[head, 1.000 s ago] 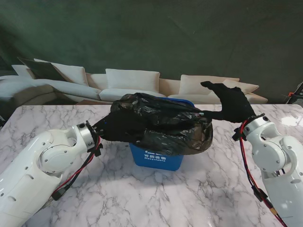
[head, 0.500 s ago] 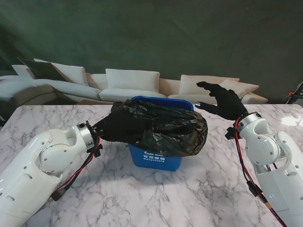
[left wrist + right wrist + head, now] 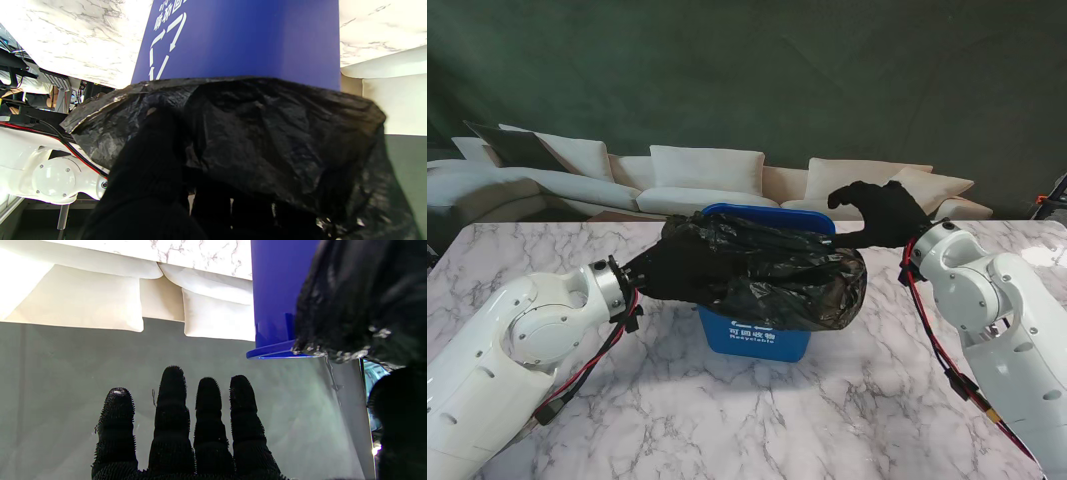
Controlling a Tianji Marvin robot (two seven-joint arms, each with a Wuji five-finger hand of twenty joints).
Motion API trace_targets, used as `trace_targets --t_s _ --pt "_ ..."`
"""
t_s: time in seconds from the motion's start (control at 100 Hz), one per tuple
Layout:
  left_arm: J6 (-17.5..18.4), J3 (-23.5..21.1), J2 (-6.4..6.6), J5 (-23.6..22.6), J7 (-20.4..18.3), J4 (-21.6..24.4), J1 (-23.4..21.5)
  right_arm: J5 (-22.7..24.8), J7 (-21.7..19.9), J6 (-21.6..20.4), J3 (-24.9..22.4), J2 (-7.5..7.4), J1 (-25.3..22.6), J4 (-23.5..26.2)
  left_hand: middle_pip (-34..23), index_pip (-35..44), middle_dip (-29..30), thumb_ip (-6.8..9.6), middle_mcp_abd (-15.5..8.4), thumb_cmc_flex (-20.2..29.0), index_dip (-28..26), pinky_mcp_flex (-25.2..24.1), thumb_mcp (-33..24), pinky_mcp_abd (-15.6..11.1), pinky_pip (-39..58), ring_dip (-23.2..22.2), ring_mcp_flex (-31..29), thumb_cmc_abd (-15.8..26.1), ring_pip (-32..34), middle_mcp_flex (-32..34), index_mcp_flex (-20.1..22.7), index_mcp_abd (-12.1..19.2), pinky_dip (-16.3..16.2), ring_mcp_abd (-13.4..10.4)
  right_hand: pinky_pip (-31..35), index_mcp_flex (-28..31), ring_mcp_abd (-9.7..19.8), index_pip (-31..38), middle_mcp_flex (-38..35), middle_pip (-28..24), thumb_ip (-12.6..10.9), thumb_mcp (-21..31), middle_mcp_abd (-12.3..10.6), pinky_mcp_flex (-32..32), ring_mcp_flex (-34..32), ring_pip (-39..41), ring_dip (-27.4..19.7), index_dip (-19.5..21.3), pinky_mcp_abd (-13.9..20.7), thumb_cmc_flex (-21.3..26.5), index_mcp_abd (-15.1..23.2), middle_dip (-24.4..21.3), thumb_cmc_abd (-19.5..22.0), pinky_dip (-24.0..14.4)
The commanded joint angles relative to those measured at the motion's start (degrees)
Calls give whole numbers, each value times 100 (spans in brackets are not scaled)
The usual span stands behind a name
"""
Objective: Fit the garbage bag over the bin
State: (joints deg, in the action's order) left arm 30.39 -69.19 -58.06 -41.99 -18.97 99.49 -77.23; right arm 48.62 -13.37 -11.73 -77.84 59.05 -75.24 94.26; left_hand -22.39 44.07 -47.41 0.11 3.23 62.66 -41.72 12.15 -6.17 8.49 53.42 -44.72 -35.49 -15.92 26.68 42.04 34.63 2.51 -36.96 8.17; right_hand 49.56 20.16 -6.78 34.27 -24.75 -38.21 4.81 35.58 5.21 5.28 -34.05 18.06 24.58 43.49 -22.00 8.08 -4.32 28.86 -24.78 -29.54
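Note:
A blue recycling bin [image 3: 757,336] stands upright mid-table. The black garbage bag [image 3: 767,275] lies bunched over its top and near side, and the bin's far rim [image 3: 767,211] is bare. My left hand [image 3: 662,272], in a black glove, is shut on the bag at the bin's left side. The left wrist view shows that hand [image 3: 146,173] tucked under the bag [image 3: 267,133], with the bin wall [image 3: 240,36] beyond it. My right hand [image 3: 882,212] hovers open by the bin's far right corner, holding nothing. Its fingers [image 3: 200,433] are spread, apart from the bag [image 3: 360,296] and the bin [image 3: 273,290].
The white marble table [image 3: 847,410] carries the bin. A cream sofa [image 3: 707,175] runs behind the table's far edge before a dark green wall. Red and black cables hang along both forearms.
My right hand has let go of the bag's right edge and drifted left toward the bin with its fingers curling. The bag slumped back, uncovering the bin's far rim. The left arm stayed put.

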Motion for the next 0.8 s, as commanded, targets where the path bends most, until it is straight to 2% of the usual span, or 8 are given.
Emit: trace_targets --t_s 0.0,0.1,0.17,0.22,0.27,0.32,0.5,0.79 --pt "25 26 8 21 -98 -14 17 239 0 21 43 50 60 -43 55 184 -127 51 -98 277 15 22 -69 144 220 -63 -95 -42 129 125 184 84 -87 -50 133 12 170 370 -230 -483 -33 122 -245 26 -243 412 282 280 -111 232 253 433 -268 -33" --pt "29 32 7 27 -90 -19 15 279 13 13 142 49 141 -95 62 185 -139 49 -107 273 19 20 -70 140 215 -65 -98 -43 132 142 184 85 -82 -46 325 317 417 1168 -996 -1205 -179 -352 -579 195 -810 1293 762 497 -181 1504 728 1172 -300 -36" --pt "37 39 5 32 -78 -26 16 284 -1 -33 178 44 184 -128 69 186 -147 48 -114 269 20 22 -71 141 214 -66 -105 -40 134 151 182 94 -79 -58 402 766 591 1526 -1718 -1604 -285 -339 -758 323 -1344 1867 1011 522 -273 2181 1064 1464 -333 -30" --pt "42 44 4 31 -70 -32 20 243 26 -68 208 51 219 -174 73 188 -152 47 -113 264 20 24 -69 144 215 -67 -113 -42 137 157 183 91 -78 -54 494 863 701 2404 -2345 -1872 188 656 -928 442 -1822 2347 1169 -312 -321 2657 1518 1810 -757 35" --pt "42 53 3 43 -69 -39 26 150 87 -107 236 64 256 -232 75 189 -157 46 -113 262 20 25 -70 147 215 -67 -112 -42 137 163 183 90 -78 -55 560 1104 765 2725 -2834 -1998 451 1434 -1011 577 -2234 2587 1220 -593 -362 2810 1730 1933 -838 61" --pt "42 61 3 53 -71 -42 34 15 148 -105 265 83 287 -278 79 187 -161 44 -113 256 23 25 -68 146 216 -67 -111 -41 136 164 179 82 -77 -52 638 1349 777 2787 -3094 -2099 590 1630 -1026 700 -2451 2768 1285 -679 -353 2907 1821 1934 -731 50" --pt "69 92 5 86 -82 -60 64 -246 604 -72 334 180 373 -417 89 191 -174 44 -118 256 25 30 -73 139 219 -70 -129 -45 143 184 186 113 -74 -64 938 1427 685 2851 -3172 -2206 698 1658 -1051 982 -2587 3016 1392 -749 -257 3178 2021 2004 -380 -77" --pt "170 133 21 127 -132 -92 106 -383 725 163 350 233 560 -371 118 214 -200 46 -163 265 42 69 -96 125 223 -66 -181 -68 142 273 239 186 -66 -98 1122 1336 687 2933 -3179 -2207 756 1508 -1060 1098 -2523 3117 1451 -672 -173 3346 2181 2099 -139 -165"
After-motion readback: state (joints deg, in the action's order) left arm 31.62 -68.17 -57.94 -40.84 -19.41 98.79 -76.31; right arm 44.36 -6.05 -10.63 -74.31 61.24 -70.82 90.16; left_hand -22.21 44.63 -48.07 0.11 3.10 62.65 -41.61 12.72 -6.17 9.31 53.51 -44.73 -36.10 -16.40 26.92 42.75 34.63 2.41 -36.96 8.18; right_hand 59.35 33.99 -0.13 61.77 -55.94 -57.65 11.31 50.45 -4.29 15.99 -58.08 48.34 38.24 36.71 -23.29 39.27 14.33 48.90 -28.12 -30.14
